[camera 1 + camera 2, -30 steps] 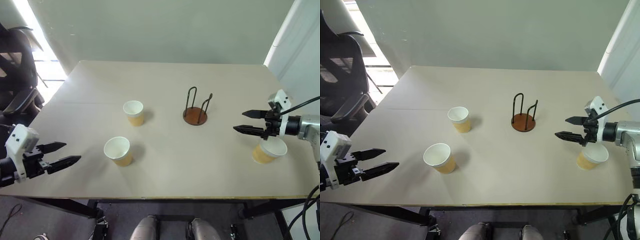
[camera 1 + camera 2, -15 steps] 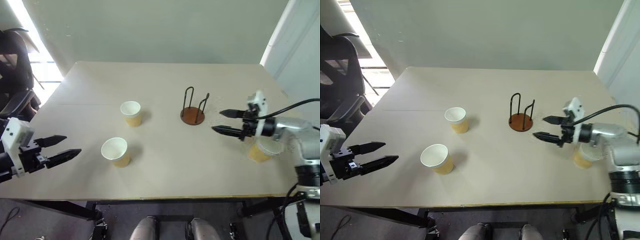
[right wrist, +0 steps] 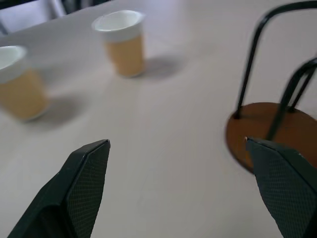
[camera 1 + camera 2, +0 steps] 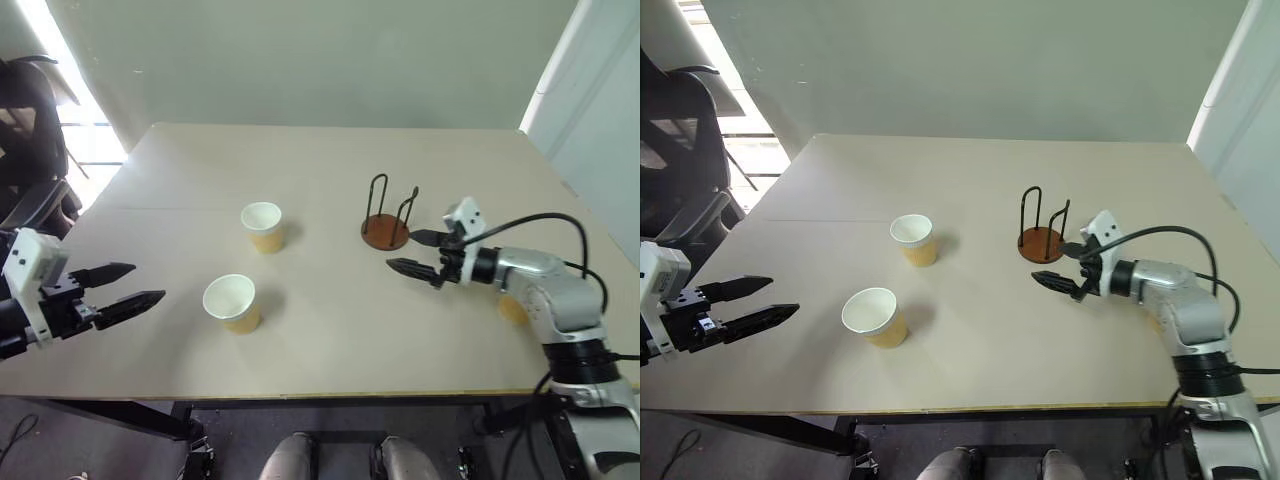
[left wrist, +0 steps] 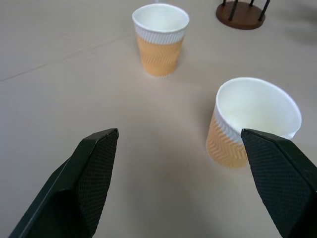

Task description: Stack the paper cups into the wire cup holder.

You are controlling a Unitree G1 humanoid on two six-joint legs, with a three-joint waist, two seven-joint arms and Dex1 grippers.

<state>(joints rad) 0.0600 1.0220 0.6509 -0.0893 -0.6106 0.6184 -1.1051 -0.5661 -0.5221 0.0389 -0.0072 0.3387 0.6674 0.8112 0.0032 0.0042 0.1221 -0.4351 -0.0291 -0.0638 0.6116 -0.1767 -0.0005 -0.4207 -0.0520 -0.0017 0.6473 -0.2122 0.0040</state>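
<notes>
Two paper cups stand upright on the left half of the table, one farther back [image 4: 262, 225] and one nearer [image 4: 229, 302]. A tan sliver of a third cup [image 4: 508, 309] peeks out behind my right forearm. The wire cup holder [image 4: 386, 231], a reddish-brown disc with two black wire loops, stands empty at the table's middle. My right gripper [image 4: 404, 252] hovers open just to the right of the holder's base and in front of it, pointing left. My left gripper [image 4: 148, 282] is open and empty at the table's left edge, aimed toward the nearer cup [image 5: 252, 124].
The beige table [image 4: 330, 340] has bare room between the cups and the holder. A black office chair [image 4: 30, 150] stands off the table's far left. A black cable [image 4: 545, 222] loops along my right arm.
My right gripper has swung left and slightly down, from above the right-hand cup to beside the holder's base, staying open. The left gripper has barely moved.
</notes>
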